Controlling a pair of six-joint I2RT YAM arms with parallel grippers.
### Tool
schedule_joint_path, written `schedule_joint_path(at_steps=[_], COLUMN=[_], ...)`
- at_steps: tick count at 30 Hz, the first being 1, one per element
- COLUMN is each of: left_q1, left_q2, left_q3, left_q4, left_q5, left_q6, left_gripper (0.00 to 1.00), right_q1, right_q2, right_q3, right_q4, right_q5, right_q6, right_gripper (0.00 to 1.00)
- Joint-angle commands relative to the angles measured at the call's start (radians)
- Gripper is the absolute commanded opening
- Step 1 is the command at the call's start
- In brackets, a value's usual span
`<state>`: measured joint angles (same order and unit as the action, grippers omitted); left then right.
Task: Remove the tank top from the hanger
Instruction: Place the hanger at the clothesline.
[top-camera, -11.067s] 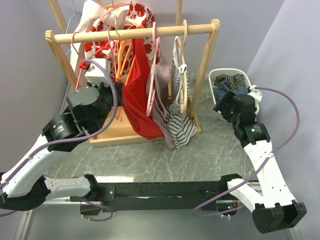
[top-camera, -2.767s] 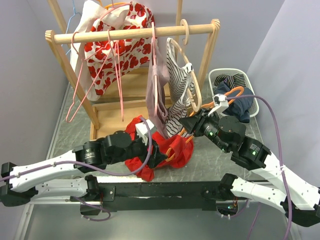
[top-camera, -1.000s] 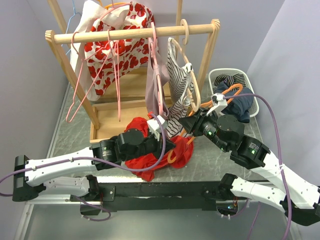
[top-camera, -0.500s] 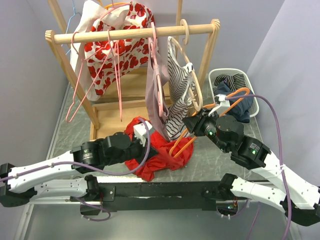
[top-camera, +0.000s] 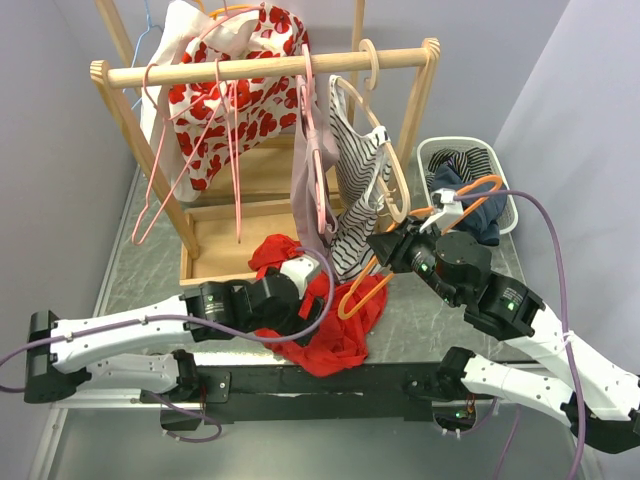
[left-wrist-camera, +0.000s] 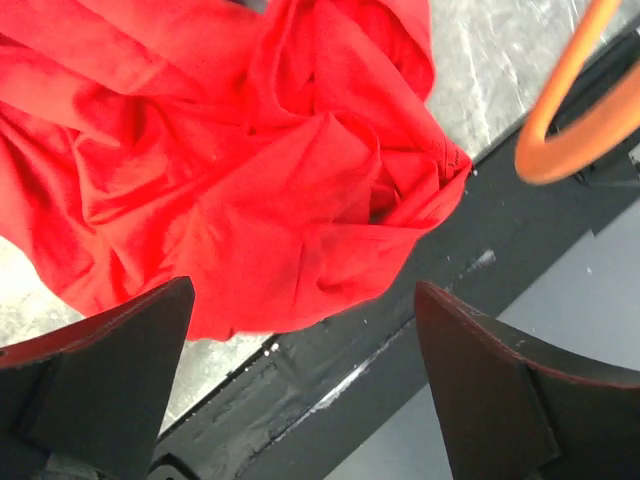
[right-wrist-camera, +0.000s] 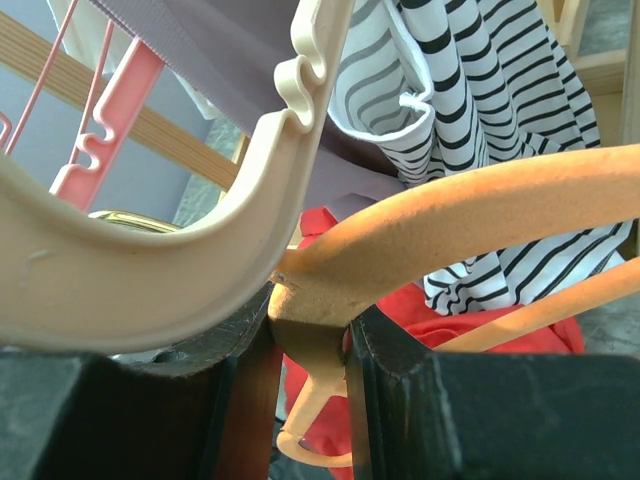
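The red tank top lies crumpled on the table by the front edge, also seen in the left wrist view as red tank top. My left gripper hovers over it, open and empty; its fingers straddle the cloth's edge. The orange hanger slants up from above the cloth to my right gripper, which is shut on it. In the right wrist view the right gripper pinches the orange hanger at its bend. One hanger end shows apart from the cloth.
A wooden rack stands behind with a floral garment, a mauve top and a striped top on hangers. A cream hanger hangs close against my right gripper. A white basket with clothes sits at right.
My left gripper opened and let go of the red tank top, which dropped into a heap nearer the front edge. The right gripper keeps the orange hanger raised.
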<state>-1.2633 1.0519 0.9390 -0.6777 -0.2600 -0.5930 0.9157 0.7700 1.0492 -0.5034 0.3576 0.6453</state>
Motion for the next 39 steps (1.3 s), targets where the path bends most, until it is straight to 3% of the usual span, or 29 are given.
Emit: schedule_joint_path(at_steps=[1,4,9,17,22,28,33,37,39], left_q1=[-0.005,-0.004,-0.005,-0.004,-0.005,-0.004,-0.004,-0.005,-0.005], left_q2=[-0.061,-0.157,-0.286,-0.159,-0.122,-0.081,-0.038,-0.024,-0.015], left_q3=[0.093,0.083,-0.068,-0.111,-0.167,-0.166,-0.161,-0.170,-0.167], left_q4=[0.084,0.220,0.535,0.729,0.832,0.895,0.935,0.954,0.955], left_q5=[-0.091,-0.075,0.036,0.108,0.015,0.025,0.070,0.079,0.079], left_q6=[-0.013,0.038,0.160,0.160,0.145,0.167,0.164,0.159,0.162], left_gripper=[1.00,0.99,0.99,1.00,0.99,0.97,0.75,0.72,0.61], right_q1=[-0.003,-0.003,-0.003,-0.005,-0.005,-0.003,-0.005,-0.005,-0.003], right_q2=[-0.006,-0.003,-0.003,0.006,-0.006,0.000,0.005,-0.005,-0.009], right_q3=[0.028,0.025,0.014,0.011,0.009,0.023,0.025,0.021,0.020], right_q4=[0.028,0.028,0.061,0.100,0.115,0.111,0.126,0.132,0.132], right_q5=[0.003,0.004,-0.028,-0.098,-0.115,-0.129,-0.143,-0.146,-0.147], right_q6=[-0.007,-0.001,0.019,0.034,0.040,0.037,0.042,0.047,0.048], right_gripper=[0.09,0.09,0.09,0.09,0.09,0.09,0.09,0.10,0.10])
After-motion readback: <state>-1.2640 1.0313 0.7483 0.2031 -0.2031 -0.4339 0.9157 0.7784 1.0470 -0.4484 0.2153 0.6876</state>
